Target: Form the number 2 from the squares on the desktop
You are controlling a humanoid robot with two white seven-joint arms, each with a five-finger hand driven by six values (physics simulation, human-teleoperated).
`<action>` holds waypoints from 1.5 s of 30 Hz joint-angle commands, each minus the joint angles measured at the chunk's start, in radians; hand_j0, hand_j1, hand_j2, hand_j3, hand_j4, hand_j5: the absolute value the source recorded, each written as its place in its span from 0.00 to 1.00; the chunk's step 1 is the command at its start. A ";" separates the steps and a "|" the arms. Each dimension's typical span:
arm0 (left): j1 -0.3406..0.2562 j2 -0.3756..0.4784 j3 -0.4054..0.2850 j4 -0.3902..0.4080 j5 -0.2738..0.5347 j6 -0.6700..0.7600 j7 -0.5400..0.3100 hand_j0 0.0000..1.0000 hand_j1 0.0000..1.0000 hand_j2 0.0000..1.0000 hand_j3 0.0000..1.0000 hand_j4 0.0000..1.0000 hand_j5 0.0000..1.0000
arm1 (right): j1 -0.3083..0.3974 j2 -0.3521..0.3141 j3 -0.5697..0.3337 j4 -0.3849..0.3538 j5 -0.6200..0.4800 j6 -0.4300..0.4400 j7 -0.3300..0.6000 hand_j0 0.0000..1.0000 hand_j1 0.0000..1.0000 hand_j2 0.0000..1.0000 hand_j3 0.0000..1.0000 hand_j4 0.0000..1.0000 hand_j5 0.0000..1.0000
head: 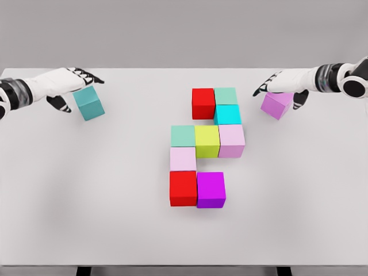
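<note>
On tabletop [69,190]: each hand is open over one cube.
Left hand [72,86] open at teal cube [89,103], right hand [282,86] open at purple cube [276,104]; likely rigid, light, take flat opposite faces.

Nine coloured cubes [206,148] touching in a partial 2 at table centre, teal cube [89,103] far left, violet cube [276,104] upper right

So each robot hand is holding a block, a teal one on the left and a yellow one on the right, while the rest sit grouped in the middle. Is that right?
Not quite. The head view shows the right robot hand on a purple block, not a yellow one. The only yellow block sits in the middle group. The left robot hand is at the teal block, but neither hand holds a block yet.
</note>
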 commanded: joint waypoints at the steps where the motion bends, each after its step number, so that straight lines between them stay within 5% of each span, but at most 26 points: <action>1: 0.000 0.000 0.002 -0.001 -0.009 0.001 -0.019 1.00 1.00 1.00 1.00 1.00 1.00 | 0.000 0.005 -0.001 0.019 0.003 0.002 0.000 0.95 0.95 0.95 0.95 0.95 0.95; 10: -0.014 -0.018 0.002 -0.005 -0.057 0.001 -0.017 1.00 1.00 1.00 1.00 1.00 1.00 | 0.000 0.011 -0.001 0.042 0.011 0.002 0.000 0.81 0.81 0.81 0.81 0.81 0.81; 17: -0.009 -0.027 -0.001 0.018 -0.057 0.001 -0.015 1.00 1.00 1.00 1.00 1.00 1.00 | 0.000 0.007 -0.001 0.042 0.009 0.002 0.001 0.53 0.53 0.53 0.53 0.53 0.53; 22: -0.005 -0.033 -0.027 0.018 -0.057 0.001 -0.012 0.99 0.99 0.99 0.99 0.99 0.99 | 0.002 -0.004 -0.003 -0.001 0.005 0.002 0.004 0.53 0.53 0.53 0.53 0.53 0.53; 23: -0.005 -0.033 -0.027 0.018 -0.055 0.001 -0.012 0.90 0.90 0.90 0.90 0.90 0.90 | 0.002 -0.016 -0.003 -0.010 0.002 0.002 0.004 0.53 0.53 0.53 0.53 0.53 0.53; 27: -0.003 -0.032 -0.027 0.015 -0.055 0.001 -0.011 0.62 0.62 0.62 0.62 0.62 0.62 | 0.006 -0.088 -0.003 -0.128 -0.004 0.002 0.006 0.53 0.53 0.53 0.53 0.53 0.53; 33: -0.002 -0.032 -0.028 0.015 -0.055 0.001 -0.040 0.55 0.55 0.55 0.55 0.55 0.55 | 0.009 -0.185 -0.001 -0.238 -0.034 0.002 0.006 0.53 0.53 0.53 0.53 0.53 0.53; 38: 0.005 -0.021 -0.027 -0.023 -0.051 0.001 -0.057 0.38 0.38 0.38 0.38 0.38 0.38 | 0.055 -0.309 0.010 -0.466 -0.050 0.002 0.006 0.53 0.53 0.53 0.53 0.53 0.53; 45: 0.015 -0.010 -0.025 -0.182 -0.023 0.001 -0.051 0.34 0.34 0.34 0.34 0.34 0.34 | 0.084 -0.437 0.046 -0.720 -0.127 0.002 0.007 0.53 0.53 0.53 0.53 0.53 0.53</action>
